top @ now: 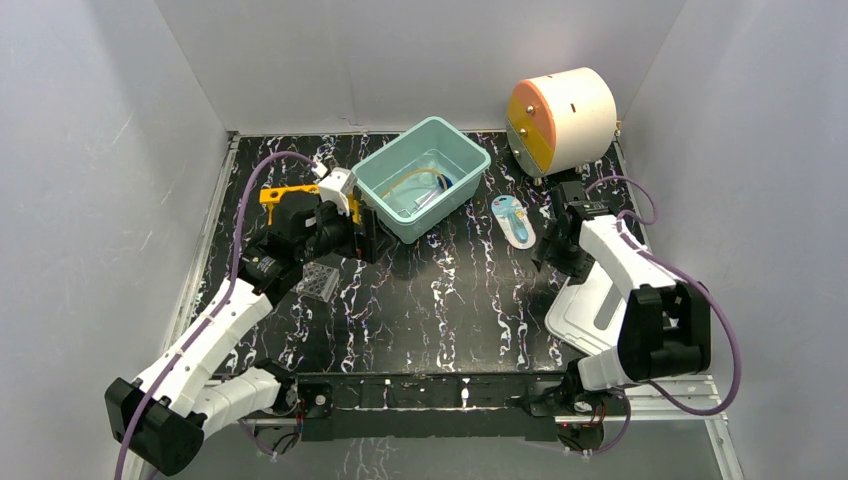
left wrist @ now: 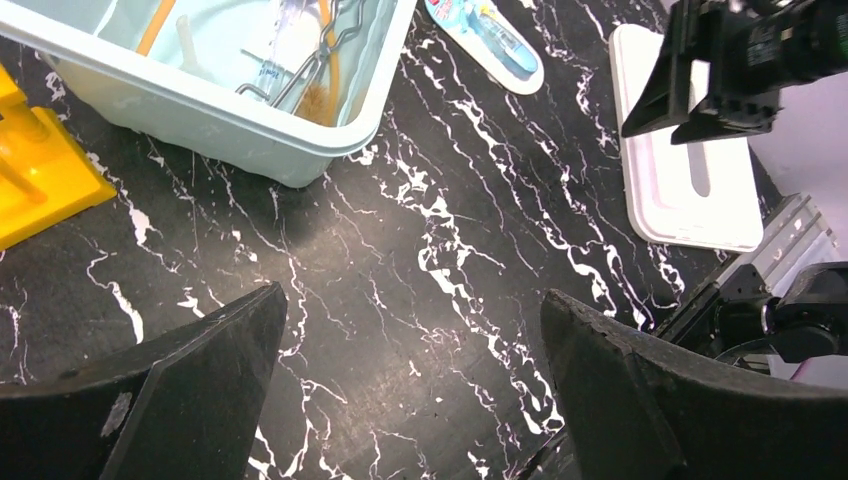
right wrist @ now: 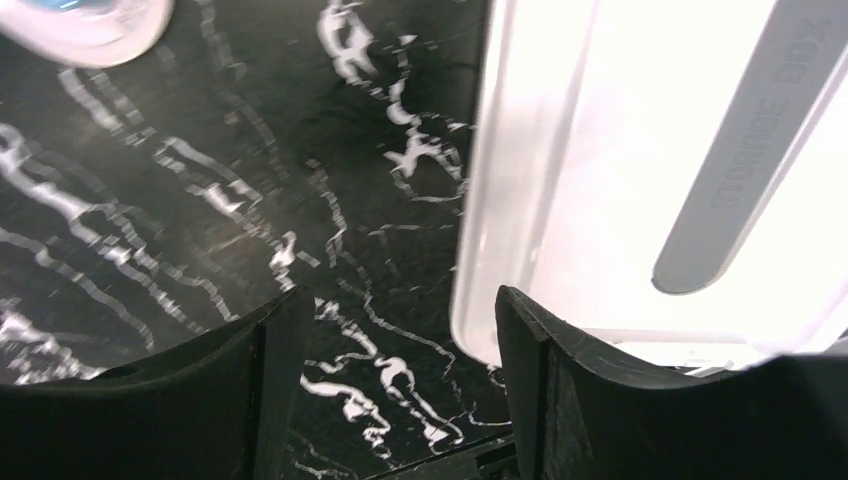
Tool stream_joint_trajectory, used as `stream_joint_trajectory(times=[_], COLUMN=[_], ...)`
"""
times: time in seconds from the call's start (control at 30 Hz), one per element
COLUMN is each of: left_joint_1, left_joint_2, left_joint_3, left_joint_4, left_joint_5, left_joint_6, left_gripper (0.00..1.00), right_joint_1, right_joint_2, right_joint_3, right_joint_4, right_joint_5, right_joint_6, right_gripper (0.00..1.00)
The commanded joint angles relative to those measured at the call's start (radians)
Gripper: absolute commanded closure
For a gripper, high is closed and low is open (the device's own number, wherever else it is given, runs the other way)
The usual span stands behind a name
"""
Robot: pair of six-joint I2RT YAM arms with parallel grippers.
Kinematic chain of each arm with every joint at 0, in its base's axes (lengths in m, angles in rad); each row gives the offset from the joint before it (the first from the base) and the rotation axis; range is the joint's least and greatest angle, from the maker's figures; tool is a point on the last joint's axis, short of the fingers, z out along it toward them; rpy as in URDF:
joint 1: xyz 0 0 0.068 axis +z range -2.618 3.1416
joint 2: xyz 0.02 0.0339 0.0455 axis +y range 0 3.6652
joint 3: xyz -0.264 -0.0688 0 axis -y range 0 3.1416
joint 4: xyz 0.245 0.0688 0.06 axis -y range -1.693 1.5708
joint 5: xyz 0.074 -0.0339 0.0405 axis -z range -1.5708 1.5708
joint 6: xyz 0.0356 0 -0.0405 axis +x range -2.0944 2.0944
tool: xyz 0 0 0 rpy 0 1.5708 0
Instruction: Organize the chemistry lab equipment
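A teal bin (top: 465,160) at the back middle holds amber rubber tubing (left wrist: 331,70), a clear tube (left wrist: 276,48) and a wire clip (left wrist: 325,50). The yellow holed rack (top: 277,193) stands left of the bin, partly behind my left arm, and it also shows in the left wrist view (left wrist: 40,165). A white card with a blue item (top: 513,220) lies right of the bin. My left gripper (top: 368,236) is open and empty over bare table in front of the bin. My right gripper (top: 548,262) is open and empty at the left edge of a white lid (right wrist: 600,150).
A white and orange drum (top: 560,118) stands at the back right. The white lid (top: 590,310) lies flat at the right front. A small clear ridged piece (top: 318,281) lies under the left forearm. Grey walls enclose the black marbled table (top: 450,300).
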Motion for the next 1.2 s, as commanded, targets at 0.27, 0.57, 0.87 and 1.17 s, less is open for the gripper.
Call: stream_joint_trajectory(times=[0.27, 0.57, 0.87, 1.17], left_joint_1=[-0.001, -0.004, -0.004, -0.007], left_joint_2=[0.036, 0.102, 0.135, 0.161], left_joint_3=[0.03, 0.079, 0.104, 0.106], left_joint_4=[0.075, 0.081, 0.084, 0.098], left_joint_5=[0.047, 0.041, 0.026, 0.056], left_joint_6=[-0.044, -0.052, -0.07, -0.073], left_gripper=[0.02, 0.02, 0.02, 0.02], right_joint_1=[-0.136, -0.181, -0.214, -0.214], right_joint_2=[0.093, 0.166, 0.212, 0.208], right_joint_3=[-0.053, -0.041, -0.069, -0.094], right_joint_4=[0.105, 0.242, 0.287, 0.312], right_joint_5=[0.159, 0.067, 0.046, -0.023], right_joint_6=[-0.106, -0.195, -0.187, -0.141], right_gripper=[0.35, 0.51, 0.53, 0.77])
